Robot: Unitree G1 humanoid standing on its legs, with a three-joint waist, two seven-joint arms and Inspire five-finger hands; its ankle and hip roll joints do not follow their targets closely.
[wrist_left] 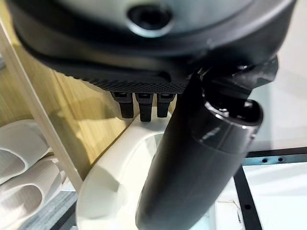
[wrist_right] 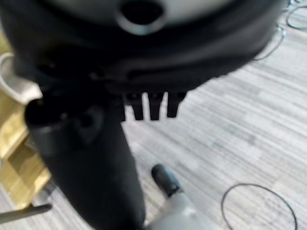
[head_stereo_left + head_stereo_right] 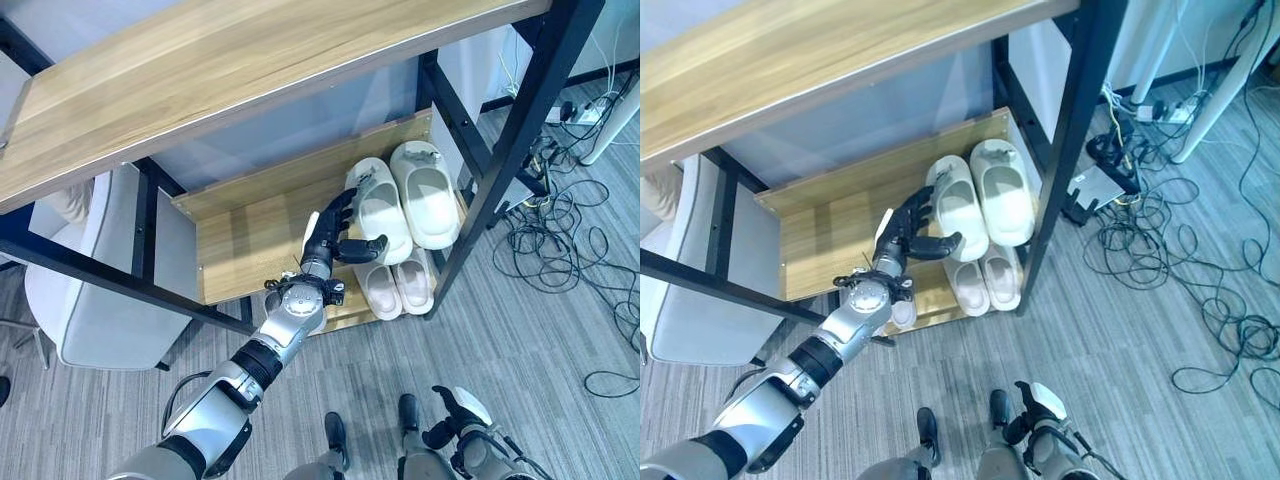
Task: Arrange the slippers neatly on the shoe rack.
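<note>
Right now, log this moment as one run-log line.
step: squaring slipper pair | left hand: open, on left cream slipper on middle shelf | right hand: idle, low | lower pair: placed

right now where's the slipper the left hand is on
In the eye views the slipper lies on the rack's middle shelf, right end, beside its twin, with the left hand against its left edge.
</note>
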